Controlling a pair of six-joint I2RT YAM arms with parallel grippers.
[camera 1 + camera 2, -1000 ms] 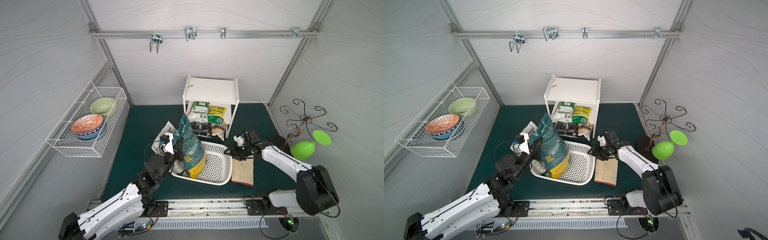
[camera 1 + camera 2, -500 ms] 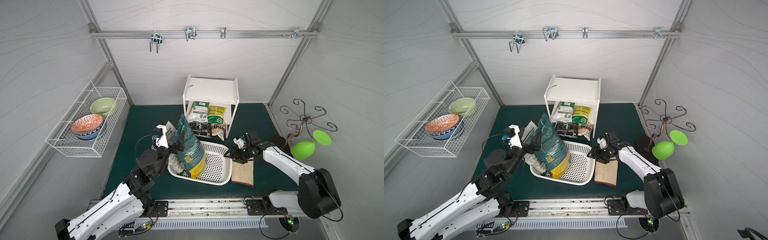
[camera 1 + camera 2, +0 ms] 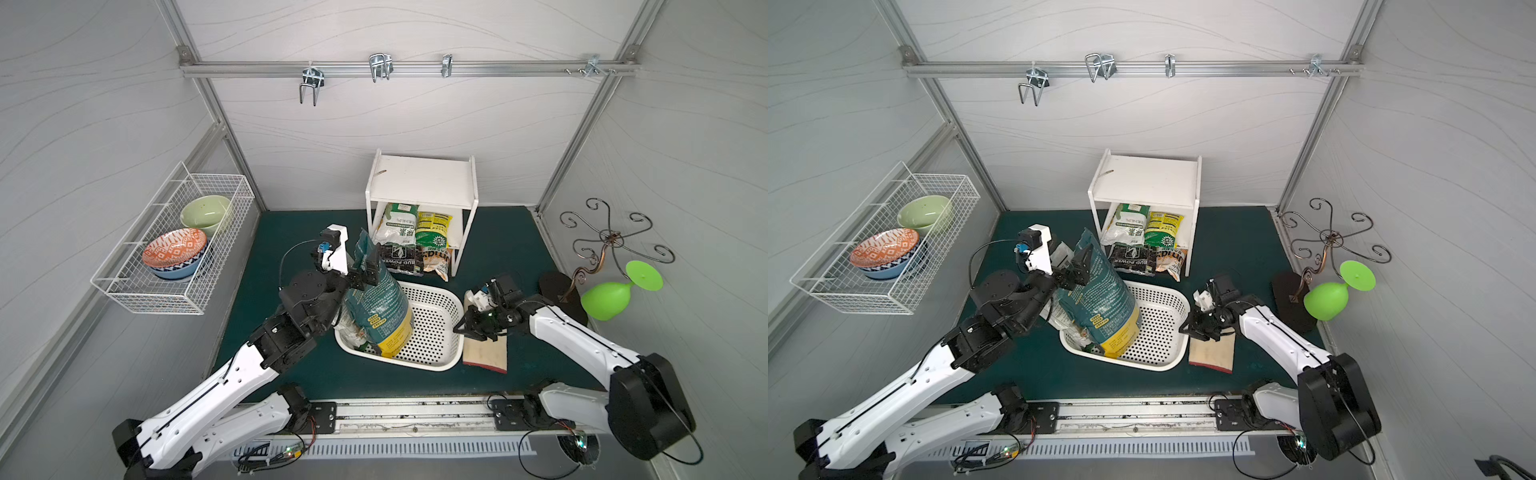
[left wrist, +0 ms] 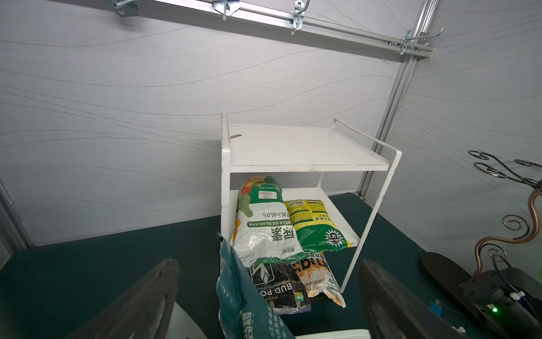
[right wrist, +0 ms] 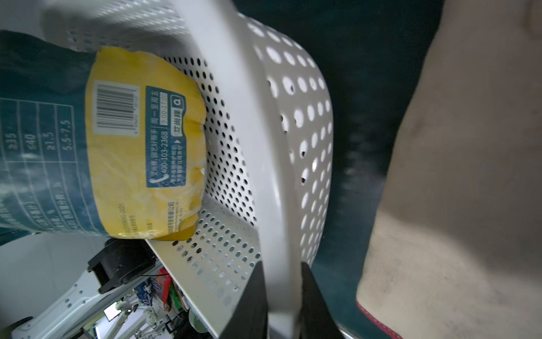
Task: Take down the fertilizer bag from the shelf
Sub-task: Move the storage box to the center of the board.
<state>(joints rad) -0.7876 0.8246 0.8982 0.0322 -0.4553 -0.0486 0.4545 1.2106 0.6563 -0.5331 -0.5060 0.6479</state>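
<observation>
Teal fertilizer bag [image 3: 380, 309] stands tilted in perforated basket [image 3: 436, 328], just before shelf [image 3: 422, 183]; left gripper [image 4: 268, 296] jaws spread wide around bag top, not pinching; right gripper [image 5: 283, 296] clamped on basket rim.

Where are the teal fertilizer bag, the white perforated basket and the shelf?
teal fertilizer bag [image 3: 376, 305]: top view, printed face.
white perforated basket [image 3: 436, 328]: top view, bare perforated floor.
shelf [image 4: 305, 146]: left wrist view, top board.
</observation>
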